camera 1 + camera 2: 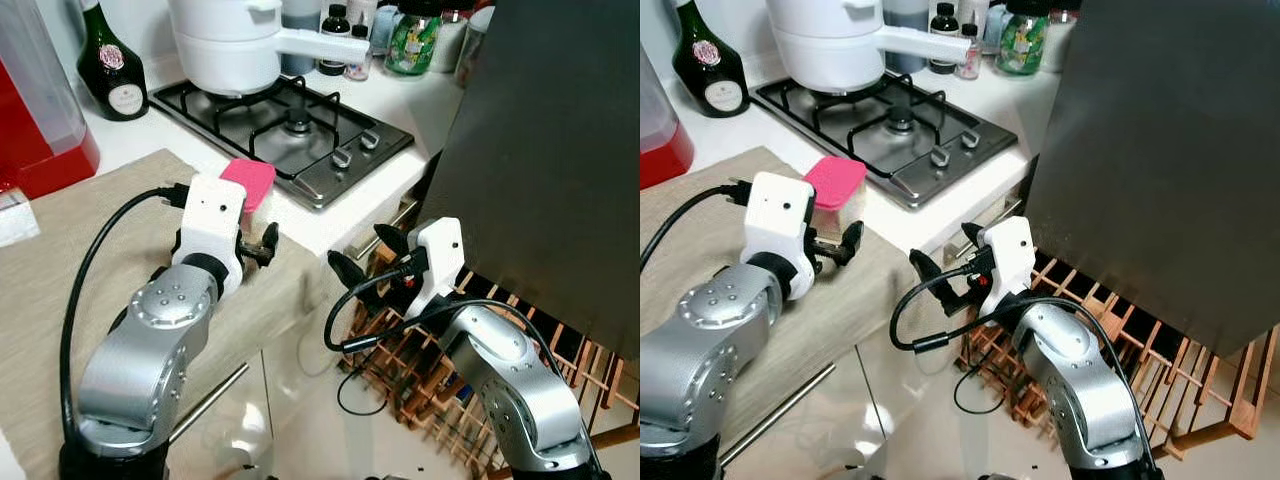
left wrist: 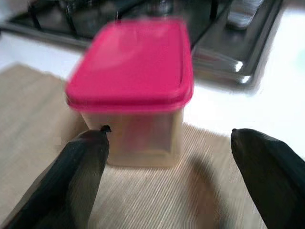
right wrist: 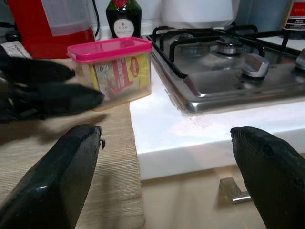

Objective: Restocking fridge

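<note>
A clear tub with a pink lid (image 1: 248, 183) stands on a beige mat (image 1: 90, 230) at the counter's edge, just left of the gas hob. My left gripper (image 2: 169, 138) is open right in front of the tub, with one finger (image 2: 83, 152) near the tub's wall and the other well off to the side. Nothing is held. The right wrist view shows the tub (image 3: 112, 69) with a yellow label and the left fingers (image 3: 47, 90) beside it. My right gripper (image 1: 365, 258) is open and empty, lower, in front of the counter edge.
A dark grey panel (image 1: 550, 150) rises at the right above a wooden rack (image 1: 440, 380) on the floor. A white pot (image 1: 225, 40) sits on the hob (image 1: 290, 125). A dark bottle (image 1: 110, 65), a red container (image 1: 40, 130) and jars (image 1: 410, 40) line the back.
</note>
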{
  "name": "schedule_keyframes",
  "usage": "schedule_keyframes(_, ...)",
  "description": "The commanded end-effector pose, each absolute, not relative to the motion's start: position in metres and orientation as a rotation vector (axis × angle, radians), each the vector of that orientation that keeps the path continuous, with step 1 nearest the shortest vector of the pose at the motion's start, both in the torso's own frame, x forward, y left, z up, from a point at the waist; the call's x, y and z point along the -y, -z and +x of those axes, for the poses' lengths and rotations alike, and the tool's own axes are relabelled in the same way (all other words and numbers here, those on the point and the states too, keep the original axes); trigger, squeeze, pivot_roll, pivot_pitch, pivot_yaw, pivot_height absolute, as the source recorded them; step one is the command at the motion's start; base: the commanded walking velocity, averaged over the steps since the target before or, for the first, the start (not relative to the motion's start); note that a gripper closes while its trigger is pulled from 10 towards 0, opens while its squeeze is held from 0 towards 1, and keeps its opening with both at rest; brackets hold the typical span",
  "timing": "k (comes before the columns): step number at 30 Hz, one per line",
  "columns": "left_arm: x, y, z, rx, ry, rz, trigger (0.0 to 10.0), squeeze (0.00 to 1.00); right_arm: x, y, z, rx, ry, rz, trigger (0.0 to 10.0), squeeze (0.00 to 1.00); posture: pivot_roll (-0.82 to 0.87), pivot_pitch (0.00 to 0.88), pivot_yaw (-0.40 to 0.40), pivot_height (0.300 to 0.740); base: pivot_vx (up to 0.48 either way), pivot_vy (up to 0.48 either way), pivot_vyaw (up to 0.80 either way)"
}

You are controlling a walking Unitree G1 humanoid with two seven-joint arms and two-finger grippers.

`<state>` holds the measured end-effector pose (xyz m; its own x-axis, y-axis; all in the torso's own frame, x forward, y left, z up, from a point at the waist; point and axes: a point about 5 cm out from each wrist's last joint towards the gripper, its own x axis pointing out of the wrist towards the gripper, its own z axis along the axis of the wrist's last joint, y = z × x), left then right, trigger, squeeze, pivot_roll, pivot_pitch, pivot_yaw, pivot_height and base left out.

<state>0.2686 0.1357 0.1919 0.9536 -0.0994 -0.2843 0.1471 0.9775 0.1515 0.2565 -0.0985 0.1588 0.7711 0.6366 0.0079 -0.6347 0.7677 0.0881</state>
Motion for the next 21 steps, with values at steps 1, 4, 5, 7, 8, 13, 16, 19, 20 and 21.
schedule_keyframes(1, -0.136, -0.194, 0.272, -0.271, 0.107, 0.180, 10.0, 0.00, 0.100, -0.160, 0.256, -0.017, -0.684, 0.080, 10.0, 0.00, -0.01, 0.031, -0.014, 0.740, 0.000, 0.000, 0.00)
schedule_keyframes(4, -0.135, -0.194, 0.278, -0.262, 0.088, 0.170, 10.0, 0.00, 0.099, -0.160, 0.255, -0.017, -0.684, 0.078, 10.0, 0.00, -0.02, 0.033, -0.015, 0.740, 0.000, 0.000, 0.00)
schedule_keyframes(5, -0.133, -0.195, 0.285, -0.249, 0.080, 0.172, 10.0, 0.00, 0.099, -0.160, 0.254, -0.017, -0.684, 0.077, 10.0, 0.00, -0.02, 0.034, -0.015, 0.740, 0.000, 0.000, 0.00)
schedule_keyframes(7, -0.133, -0.195, 0.291, -0.236, 0.071, 0.178, 10.0, 0.00, 0.099, -0.160, 0.254, -0.017, -0.684, 0.076, 10.0, 0.00, -0.03, 0.033, -0.016, 0.740, 0.000, 0.000, 0.00)
schedule_keyframes(8, -0.133, -0.195, 0.292, -0.232, 0.069, 0.180, 10.0, 0.00, 0.099, -0.160, 0.254, -0.017, -0.684, 0.076, 10.0, 0.00, -0.03, 0.033, -0.016, 0.740, 0.000, 0.000, 0.00)
schedule_keyframes(13, -0.141, -0.201, 0.307, -0.166, 0.011, 0.146, 10.0, 1.00, 0.100, -0.160, 0.253, -0.016, -0.680, 0.071, 10.0, 0.00, -0.04, 0.034, -0.017, 0.740, 0.000, 0.000, 0.00)
schedule_keyframes(16, -0.138, -0.204, 0.313, -0.122, 0.045, 0.109, 10.0, 1.00, 0.101, -0.160, 0.253, -0.017, -0.679, 0.069, 10.0, 0.00, -0.04, 0.034, -0.019, 0.740, 0.000, 0.000, 0.00)
schedule_keyframes(19, -0.137, -0.207, 0.320, -0.061, 0.101, 0.061, 10.0, 0.00, 0.101, -0.160, 0.253, -0.018, -0.678, 0.067, 10.0, 0.00, -0.05, 0.033, -0.022, 0.740, 0.000, 0.000, 0.00)
schedule_keyframes(20, -0.138, -0.205, 0.323, -0.053, 0.123, 0.054, 10.0, 0.00, 0.101, -0.160, 0.253, -0.019, -0.678, 0.067, 10.0, 0.00, -0.05, 0.030, -0.022, 0.740, 0.000, 0.000, 0.00)
schedule_keyframes(21, -0.140, -0.203, 0.326, -0.041, 0.141, 0.040, 10.0, 0.00, 0.101, -0.160, 0.253, -0.019, -0.678, 0.066, 10.0, 0.00, -0.05, 0.030, -0.023, 0.740, 0.000, 0.000, 0.00)
